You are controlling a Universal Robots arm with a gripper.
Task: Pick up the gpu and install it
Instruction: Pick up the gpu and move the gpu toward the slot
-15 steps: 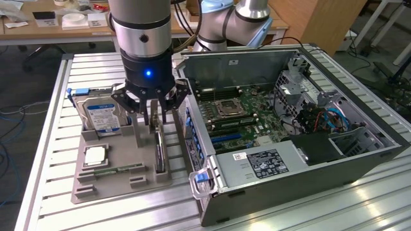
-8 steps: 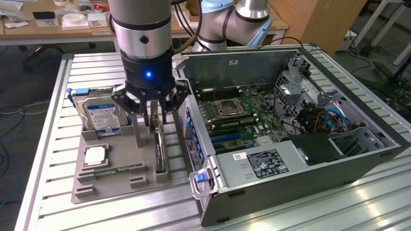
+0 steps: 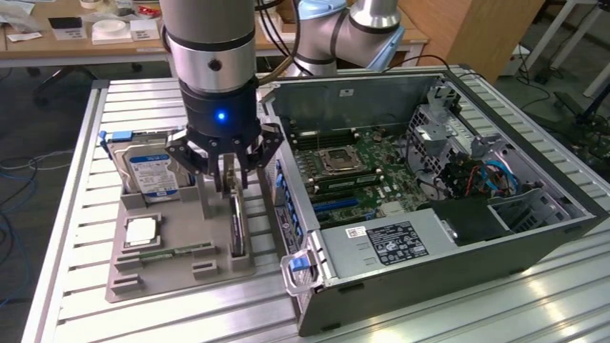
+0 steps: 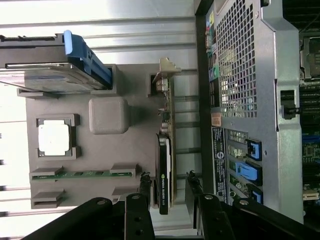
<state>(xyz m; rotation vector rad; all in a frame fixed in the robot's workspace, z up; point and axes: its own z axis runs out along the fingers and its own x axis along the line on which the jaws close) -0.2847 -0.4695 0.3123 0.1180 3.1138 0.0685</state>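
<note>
The gpu [image 3: 236, 227] stands on edge in a slot at the exterior view's right side of a grey holder tray [image 3: 162, 268]. It is a dark card with a black cooler [image 4: 164, 170] and a silver end bracket [image 4: 167, 75]. My gripper [image 3: 231, 179] hangs directly over it, open. In the wrist view the gripper [image 4: 168, 186] has one finger [image 4: 144, 184] on each side of the card's near end, with a small gap showing on both sides. Nothing is held.
The tray also holds a hard drive [image 3: 153, 171] with a blue-white label, a square processor [image 3: 141, 230] and a green memory stick [image 3: 176, 250]. The open computer case [image 3: 429, 200] lies close beside the tray, motherboard [image 3: 353, 168] exposed. All rests on a slatted metal table [image 3: 76, 214].
</note>
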